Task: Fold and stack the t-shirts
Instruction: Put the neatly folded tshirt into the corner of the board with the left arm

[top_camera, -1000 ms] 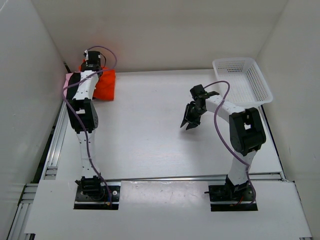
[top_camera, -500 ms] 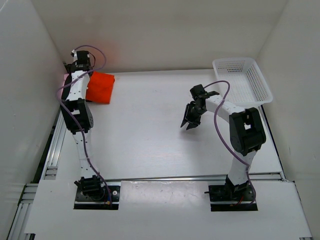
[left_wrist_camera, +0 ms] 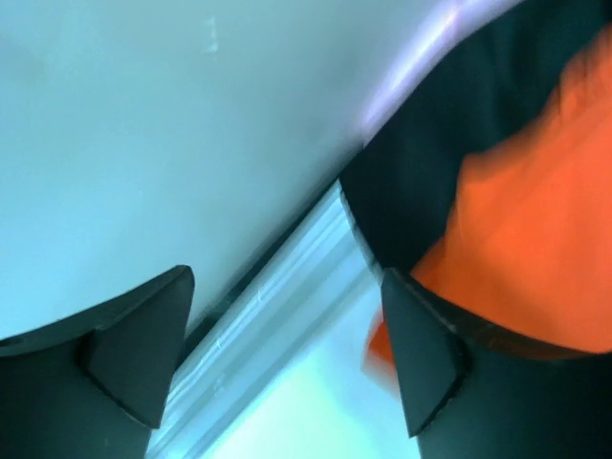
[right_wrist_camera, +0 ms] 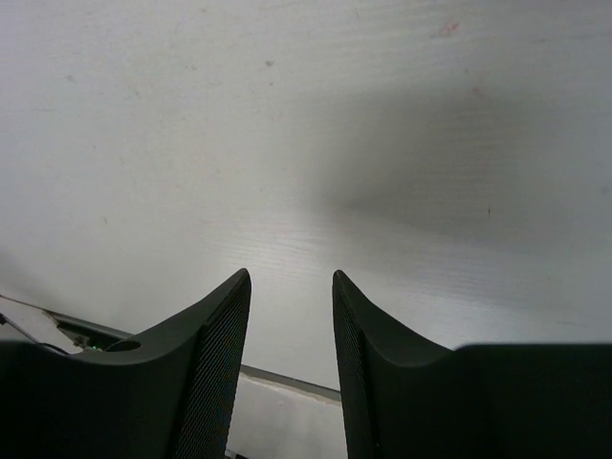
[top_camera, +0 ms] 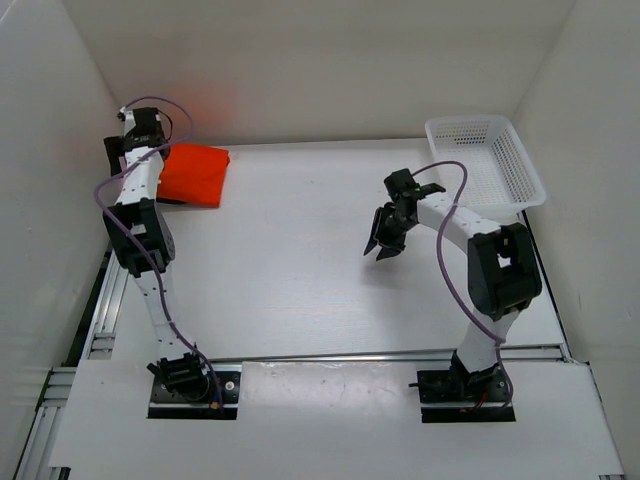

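A folded orange-red t-shirt lies at the far left back of the table. In the left wrist view it rests on top of a black t-shirt, whose edge sticks out beneath it. My left gripper hangs just left of this stack, by the side wall. It is open, with only the table's edge rail between its fingers. My right gripper hovers over bare table right of centre, far from the shirts. Its jaws stand partly apart with nothing between them.
A white mesh basket stands at the back right corner. An aluminium rail runs along the table's left edge beside the white side wall. White walls enclose the table on the left, back and right.
My left gripper has opened and drawn back to the left off the orange-red t-shirt, which now lies mostly uncovered. The right arm has barely shifted.
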